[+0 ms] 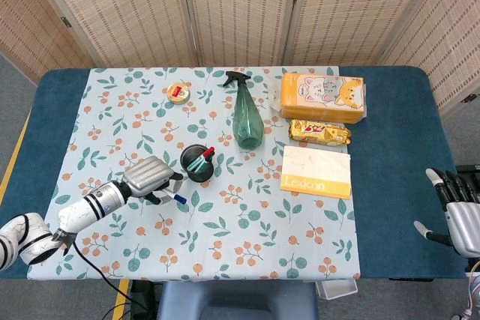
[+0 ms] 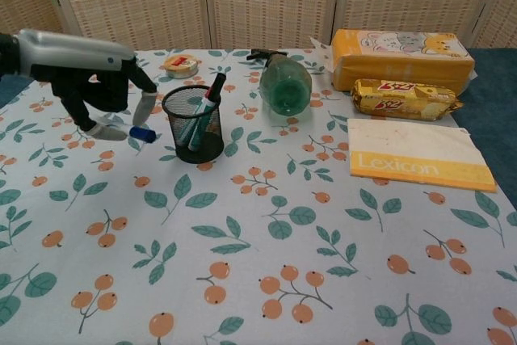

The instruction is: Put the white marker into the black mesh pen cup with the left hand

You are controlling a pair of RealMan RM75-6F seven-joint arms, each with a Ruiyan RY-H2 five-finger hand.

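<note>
Left hand (image 2: 101, 90) holds white marker (image 2: 129, 130) aloft — beside pen cup (image 2: 194, 125).

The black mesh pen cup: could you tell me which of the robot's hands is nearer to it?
Left. The left hand, holding the white marker, is raised just beside the black mesh pen cup. The right hand is far off, past the table's right edge.
</note>
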